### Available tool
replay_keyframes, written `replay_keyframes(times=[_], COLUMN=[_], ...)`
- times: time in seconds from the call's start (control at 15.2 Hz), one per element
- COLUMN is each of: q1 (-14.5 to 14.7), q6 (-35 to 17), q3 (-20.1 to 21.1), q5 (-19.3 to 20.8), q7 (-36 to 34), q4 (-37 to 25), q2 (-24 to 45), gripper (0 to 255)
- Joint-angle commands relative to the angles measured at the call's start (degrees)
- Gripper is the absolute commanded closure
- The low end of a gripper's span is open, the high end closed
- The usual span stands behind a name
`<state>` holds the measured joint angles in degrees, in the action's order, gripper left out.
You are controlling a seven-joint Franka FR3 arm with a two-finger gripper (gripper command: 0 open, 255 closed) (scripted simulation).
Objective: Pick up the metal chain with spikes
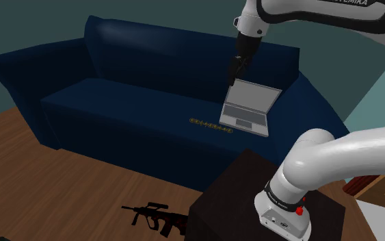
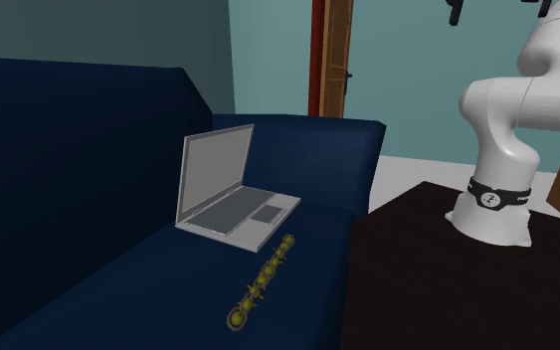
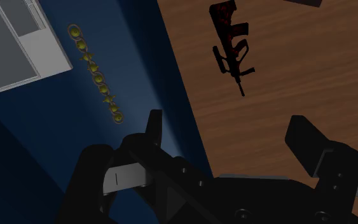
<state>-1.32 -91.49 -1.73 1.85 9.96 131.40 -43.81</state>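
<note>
A short chain of yellowish, dull-gold links with small spikes (image 1: 211, 125) lies stretched in a straight line on the seat of a dark blue sofa (image 1: 115, 109), close to the seat's front edge. One end of it sits just beside the front corner of an open grey laptop (image 1: 247, 113), which rests on the same seat cushion with its screen tilted back. In the second exterior view the chain (image 2: 262, 284) runs from that corner of the laptop (image 2: 230, 199) toward the camera along the cushion. The all-black two-finger gripper (image 1: 235, 72) hangs in the air well above the sofa, over the laptop's screen in the shoulder view, and touches nothing. Its fingers (image 3: 153, 130) stand wide apart with nothing between them, so the gripper (image 3: 228, 127) is open and empty. From the wrist camera, the chain (image 3: 95, 72) lies well apart from the fingers, between the laptop (image 3: 15, 48) and the sofa's front edge. A black and dark red toy rifle (image 3: 231, 44) lies on the brown wooden floor (image 3: 298, 70) in front of the sofa, near the dark box stand (image 1: 242, 195).
</note>
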Motion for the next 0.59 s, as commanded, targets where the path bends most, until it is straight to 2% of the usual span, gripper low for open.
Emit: replay_keyframes(times=[0.0,0.53], q1=[0.0,-0.3], q6=[0.0,-10.5], q3=[0.0,-8.4], q5=[0.0,2.0], q7=[0.0,10.9], q4=[0.0,3.6], q2=[0.0,9.6], gripper=[0,0])
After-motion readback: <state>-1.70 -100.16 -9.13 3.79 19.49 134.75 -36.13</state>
